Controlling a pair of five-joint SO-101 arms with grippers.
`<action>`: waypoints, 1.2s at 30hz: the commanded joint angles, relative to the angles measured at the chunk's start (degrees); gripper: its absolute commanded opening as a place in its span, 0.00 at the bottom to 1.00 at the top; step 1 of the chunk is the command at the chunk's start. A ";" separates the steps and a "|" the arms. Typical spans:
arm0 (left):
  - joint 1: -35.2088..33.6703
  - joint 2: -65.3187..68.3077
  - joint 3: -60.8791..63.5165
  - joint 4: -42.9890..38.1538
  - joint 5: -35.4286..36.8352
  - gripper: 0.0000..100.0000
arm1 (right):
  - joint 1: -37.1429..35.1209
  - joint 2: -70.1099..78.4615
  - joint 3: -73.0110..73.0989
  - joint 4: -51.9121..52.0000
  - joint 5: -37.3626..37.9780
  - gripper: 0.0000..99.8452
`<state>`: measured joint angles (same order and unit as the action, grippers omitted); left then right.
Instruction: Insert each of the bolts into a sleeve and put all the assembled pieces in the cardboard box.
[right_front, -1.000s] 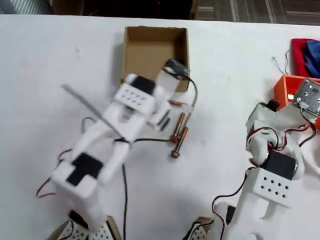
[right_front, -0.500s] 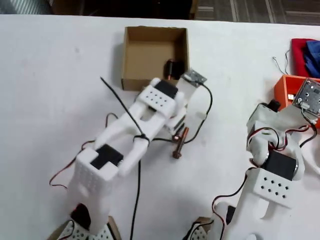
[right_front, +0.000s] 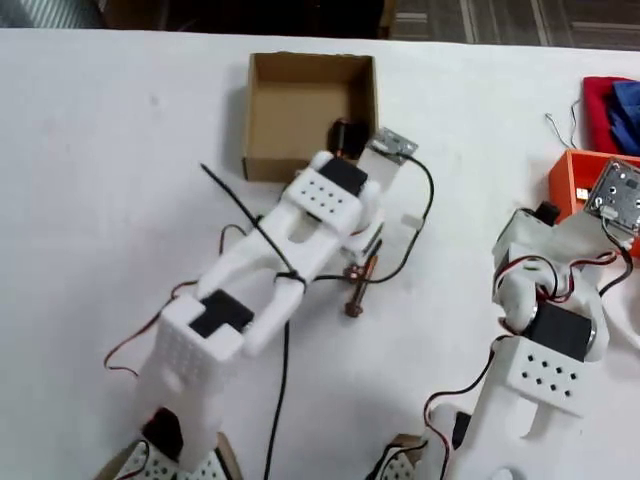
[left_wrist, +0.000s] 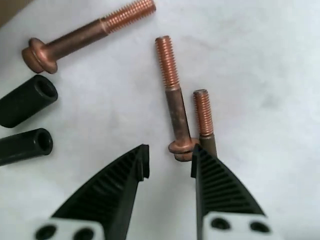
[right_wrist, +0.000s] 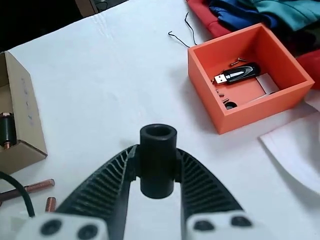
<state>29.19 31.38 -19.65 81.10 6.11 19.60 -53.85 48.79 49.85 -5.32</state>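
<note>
— Beside the cardboard box (right_front: 295, 110), what lies under the left gripper (left_wrist: 170, 159)?

— Three copper bolts (right_front: 365, 280) and two black sleeves (left_wrist: 27, 100), all loose on the white table (right_front: 120, 120). The gripper's fingers stand a narrow gap apart and hold nothing. The first bolt (left_wrist: 173, 95) has its flanged head right at that gap. The second bolt (left_wrist: 204, 117) runs alongside it, its head hidden behind one fingertip. The third bolt (left_wrist: 85, 34) lies apart from those two, near the sleeves, which rest side by side with their open ends showing.

— Does anything block the look from above?

— The left arm (right_front: 300, 225) does. It stretches over the spot and covers the sleeves and most of the bolts, so just two bolt ends poke out past it.

— And the right gripper (right_wrist: 156, 167)?

— It is well off to the side, clamped on a single sleeve (right_wrist: 158, 142) that stands upright with its bore facing up. In its wrist view a black cable (right_wrist: 21, 191) crosses in front of the bolts. Farther off stands an orange tray (right_wrist: 260, 105) with a USB stick (right_wrist: 237, 74) inside, and red, blue and green cloths (right_wrist: 240, 10) lie behind it.

— The box itself?

— One assembled piece (right_front: 345, 133) lies in the corner nearest the bolts.
</note>
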 joint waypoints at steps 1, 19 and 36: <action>0.35 1.49 -2.42 0.18 0.62 0.16 | 0.22 -1.63 -0.53 -1.10 -0.26 0.02; 0.00 5.10 -2.59 0.18 0.26 0.16 | 0.22 -1.63 -0.53 -1.01 -0.26 0.02; -0.35 3.52 -10.51 -0.79 0.26 0.17 | 0.22 -1.63 -0.53 -1.01 -0.26 0.02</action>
<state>29.19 38.33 -25.89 81.01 6.29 19.60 -53.85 48.79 49.85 -5.32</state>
